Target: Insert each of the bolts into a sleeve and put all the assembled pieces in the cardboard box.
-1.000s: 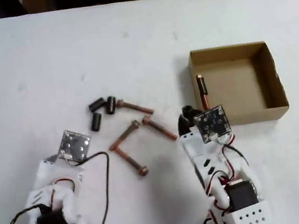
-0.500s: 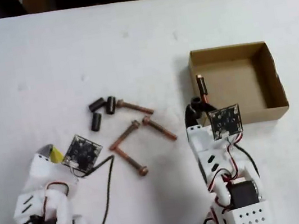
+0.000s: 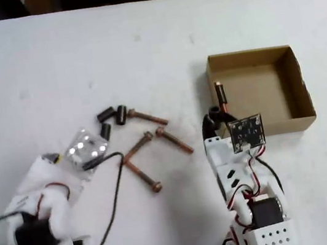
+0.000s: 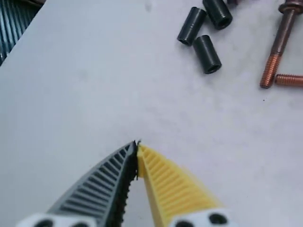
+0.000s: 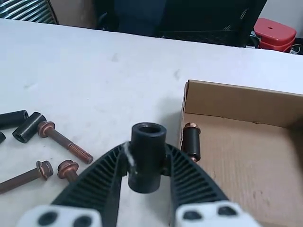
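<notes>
The white worktop (image 3: 47,54) carries an open cardboard box (image 3: 259,98) on the right arm's side. The right claw (image 5: 146,147) hangs just beside the box wall that faces the loose parts. It clamps a black sleeve (image 5: 147,135) upright between its jaws, bore facing up. The left claw (image 4: 137,150) is pinched together on nothing, and its grey and yellow tips meet over bare worktop, apart from the parts.

Four copper bolts (image 3: 142,175) lie loose on the worktop between the two arms. Two of them have their heads close together, and the threaded tip of a third meets that of one. An assembled piece (image 3: 221,98), a bolt inside a sleeve, lies in the box along the wall nearest the bolts. Three loose sleeves (image 3: 106,115) lie clustered just beyond the bolts, one of them right at the head of the farthest bolt.
</notes>
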`<state>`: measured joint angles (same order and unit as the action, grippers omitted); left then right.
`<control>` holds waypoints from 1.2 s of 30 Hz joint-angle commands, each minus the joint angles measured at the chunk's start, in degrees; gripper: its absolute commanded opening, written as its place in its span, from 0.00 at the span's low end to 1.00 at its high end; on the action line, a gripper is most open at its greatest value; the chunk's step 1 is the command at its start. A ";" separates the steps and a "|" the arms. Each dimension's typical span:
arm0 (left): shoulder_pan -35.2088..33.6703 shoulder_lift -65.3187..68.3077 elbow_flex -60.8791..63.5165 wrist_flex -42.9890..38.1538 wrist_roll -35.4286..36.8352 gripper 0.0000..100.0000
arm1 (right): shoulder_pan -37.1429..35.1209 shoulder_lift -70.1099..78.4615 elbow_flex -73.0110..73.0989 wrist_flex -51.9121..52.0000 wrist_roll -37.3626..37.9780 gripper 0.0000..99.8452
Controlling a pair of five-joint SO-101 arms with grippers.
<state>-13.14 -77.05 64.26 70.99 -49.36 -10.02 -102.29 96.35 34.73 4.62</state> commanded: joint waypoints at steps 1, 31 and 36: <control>4.79 7.96 -5.63 -1.58 -3.25 0.03 | 0.66 -0.75 0.53 -1.36 -0.62 0.02; 25.71 51.21 -7.82 -18.55 -31.03 0.13 | 0.66 -0.84 0.53 0.66 -0.18 0.02; 25.71 57.36 -13.98 -19.08 -31.74 0.13 | 0.66 -0.84 0.53 0.66 -0.18 0.02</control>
<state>11.91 -22.11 55.65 53.14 -80.40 -10.02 -102.29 96.35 35.25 4.62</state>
